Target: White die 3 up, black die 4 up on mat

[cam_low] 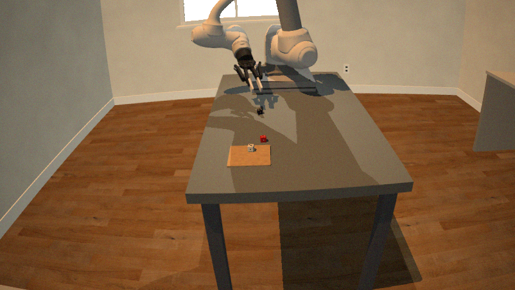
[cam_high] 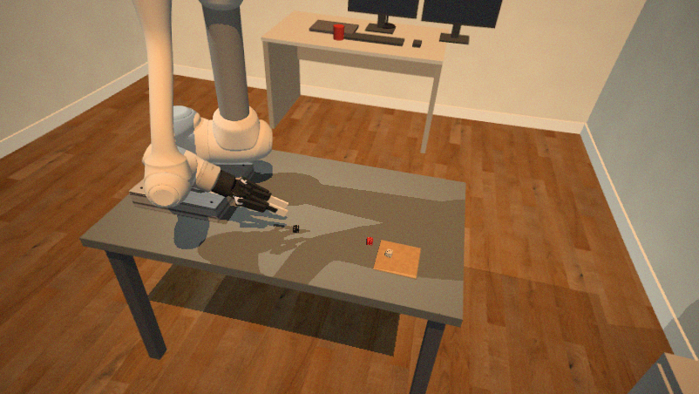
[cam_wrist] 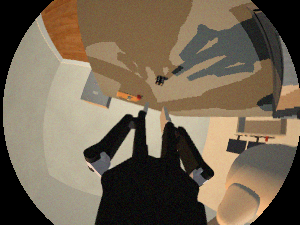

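Note:
The black die (cam_high: 295, 228) (cam_low: 259, 111) (cam_wrist: 160, 79) rests on the table, off the mat; its top number is too small to tell. My gripper (cam_high: 283, 207) (cam_low: 256, 89) (cam_wrist: 154, 109) is partly open and empty, with its fingers tilted forward, behind and above the black die on the robot-base side. The white die (cam_high: 388, 253) (cam_low: 250, 147) sits on the orange mat (cam_high: 401, 267) (cam_low: 252, 160), near the edge that faces the robot. The red die (cam_high: 369, 241) (cam_low: 262, 138) lies on the table just off the mat. The top numbers of the white and red dice are not clearly readable.
The robot's base plate (cam_high: 183, 201) is at the back of the grey table (cam_high: 430, 298) (cam_low: 324, 172), close behind the gripper. A separate desk (cam_high: 303, 37) with a red cup (cam_high: 338, 32) and monitors stands beyond the table.

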Robot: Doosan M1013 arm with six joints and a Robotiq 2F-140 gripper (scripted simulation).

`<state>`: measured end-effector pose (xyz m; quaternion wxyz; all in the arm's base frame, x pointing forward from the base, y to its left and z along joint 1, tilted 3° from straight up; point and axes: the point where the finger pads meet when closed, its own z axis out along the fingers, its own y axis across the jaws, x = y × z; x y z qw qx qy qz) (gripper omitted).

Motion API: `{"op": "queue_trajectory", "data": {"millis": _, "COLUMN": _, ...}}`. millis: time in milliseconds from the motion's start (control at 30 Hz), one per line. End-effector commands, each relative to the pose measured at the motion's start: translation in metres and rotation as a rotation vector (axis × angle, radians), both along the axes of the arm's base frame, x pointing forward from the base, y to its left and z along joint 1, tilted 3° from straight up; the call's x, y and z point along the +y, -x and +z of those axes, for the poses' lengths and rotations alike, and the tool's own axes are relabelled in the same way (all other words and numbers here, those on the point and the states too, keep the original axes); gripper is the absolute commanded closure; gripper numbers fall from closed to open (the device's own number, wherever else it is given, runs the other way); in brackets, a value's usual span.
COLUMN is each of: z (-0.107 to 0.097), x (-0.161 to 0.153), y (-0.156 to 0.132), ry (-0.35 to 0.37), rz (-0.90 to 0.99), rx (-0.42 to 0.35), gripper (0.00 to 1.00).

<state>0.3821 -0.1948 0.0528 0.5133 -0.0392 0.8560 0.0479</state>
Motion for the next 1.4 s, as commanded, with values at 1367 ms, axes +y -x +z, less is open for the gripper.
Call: {"op": "queue_trajectory", "data": {"millis": 1367, "z": 0.045, "x": 0.000, "y": -0.068, "ry": 0.142, "rz": 0.026, "rx": 1.043, "gripper": 0.71}}
